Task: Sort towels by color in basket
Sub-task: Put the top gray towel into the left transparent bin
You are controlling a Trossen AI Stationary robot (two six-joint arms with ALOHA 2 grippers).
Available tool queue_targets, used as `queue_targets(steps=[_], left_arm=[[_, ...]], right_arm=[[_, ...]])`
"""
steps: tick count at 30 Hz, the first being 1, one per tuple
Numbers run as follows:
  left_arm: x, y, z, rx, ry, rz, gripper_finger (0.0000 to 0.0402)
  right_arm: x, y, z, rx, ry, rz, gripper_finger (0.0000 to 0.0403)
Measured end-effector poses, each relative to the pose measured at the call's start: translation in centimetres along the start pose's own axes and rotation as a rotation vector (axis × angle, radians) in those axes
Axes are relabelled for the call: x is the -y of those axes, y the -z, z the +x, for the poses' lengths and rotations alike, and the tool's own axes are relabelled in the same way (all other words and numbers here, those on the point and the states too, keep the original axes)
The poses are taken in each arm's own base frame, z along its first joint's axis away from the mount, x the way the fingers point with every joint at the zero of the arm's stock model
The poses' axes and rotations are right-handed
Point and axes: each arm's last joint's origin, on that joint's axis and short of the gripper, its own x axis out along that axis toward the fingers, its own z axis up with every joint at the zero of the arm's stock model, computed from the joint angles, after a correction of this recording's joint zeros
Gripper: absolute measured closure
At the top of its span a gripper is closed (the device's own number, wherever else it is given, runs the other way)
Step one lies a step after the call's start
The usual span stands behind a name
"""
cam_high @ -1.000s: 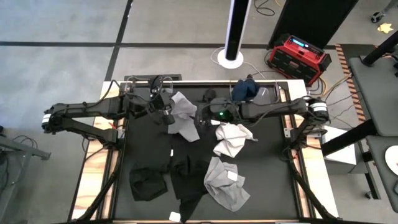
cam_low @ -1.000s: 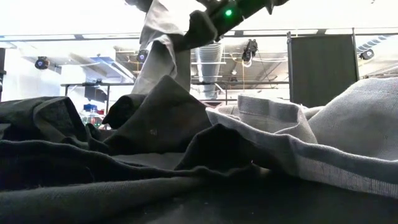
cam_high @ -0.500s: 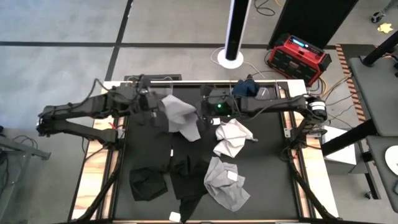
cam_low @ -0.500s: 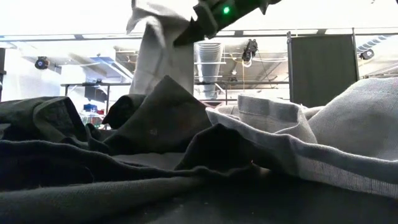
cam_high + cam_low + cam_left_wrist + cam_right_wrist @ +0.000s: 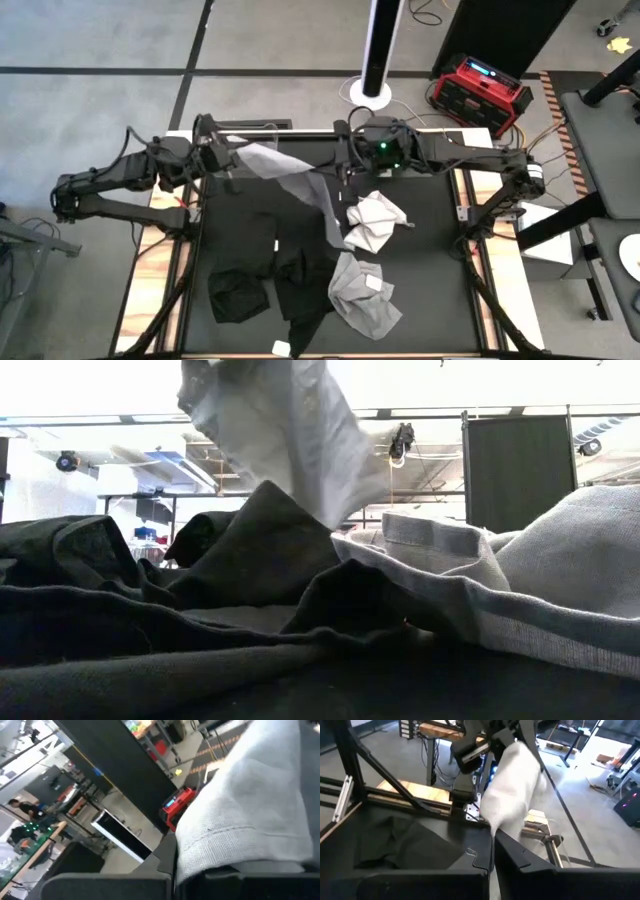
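A light grey towel [image 5: 285, 172] hangs spread between my two grippers over the far half of the table; the low view shows it high above the pile [image 5: 275, 430]. My left gripper [image 5: 232, 160] is shut on its left end and my right gripper [image 5: 345, 170] on its right part. On the black table lie a crumpled white towel [image 5: 375, 222], a grey towel with a white tag [image 5: 362, 292] and black towels [image 5: 240, 295]. A clear basket shows faintly at the table's far left corner. My left gripper pinches the grey towel's left end [image 5: 200, 865] between its two fingers, coming nearly level from the table's left. The cloth bunches over the fingers and hides the place of contact. My right gripper pinches a bunched edge of the same towel [image 5: 496, 826] between its fingertips, nearly level from the table's right. The cloth runs from there across to the left gripper [image 5: 470, 750], and a strip [image 5: 330, 215] hangs down toward the table.
Black cloth [image 5: 260, 550] and a grey towel [image 5: 500, 590] are heaped close to the low camera. A red box [image 5: 480, 92] and a white post [image 5: 378, 50] stand on the floor beyond the far edge. Wooden rails [image 5: 160, 250] flank the table.
My right gripper has shut on the grey towel, then risen and gone toward the far right. My left gripper has drawn back toward the table's left and far edge. The towel, bunched between them before, is now lifted higher and spread out wide.
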Motion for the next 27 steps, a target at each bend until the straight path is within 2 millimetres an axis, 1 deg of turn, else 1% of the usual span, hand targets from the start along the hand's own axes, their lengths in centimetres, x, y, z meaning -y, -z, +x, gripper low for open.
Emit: queue_targets(steps=[4, 7, 9, 13, 19, 21, 24, 27], left_arm=[[0.1, 0.2, 0.3, -0.038, -0.032, -0.063, 0.0396], [0.2, 0.3, 0.5, -0.066, -0.047, -0.095, 0.0373], [0.4, 0.5, 0.5, -0.081, -0.011, -0.088, 0.0354], [0.8, 0.8, 0.3, -0.081, 0.088, -0.165, 0.031], [0.7, 0.9, 0.2, -0.091, 0.075, -0.181, 0.0219], [0.7, 1.1, 0.0, -0.109, 0.095, -0.159, 0.0194], [1.0, 1.8, -0.4, -0.174, 0.181, -0.125, 0.017], [1.1, 1.9, -0.4, -0.193, 0.185, -0.151, 0.0155]], right_arm=[[0.2, -0.6, -0.4, 0.005, 0.003, 0.032, 0.0394], [0.2, -0.9, -0.6, 0.001, 0.001, 0.044, 0.0394], [0.2, -1.0, -0.6, 0.001, -0.001, 0.055, 0.0394], [0.1, -1.0, -0.7, 0.009, -0.045, 0.078, 0.0394], [0.1, -0.8, -0.5, -0.01, -0.048, 0.094, 0.0394], [0.1, -0.7, -0.4, -0.014, -0.046, 0.113, 0.0394], [0.2, -0.4, -0.4, -0.041, -0.048, 0.153, 0.0394], [0.1, 0.2, -0.5, -0.101, -0.058, 0.18, 0.0394]])
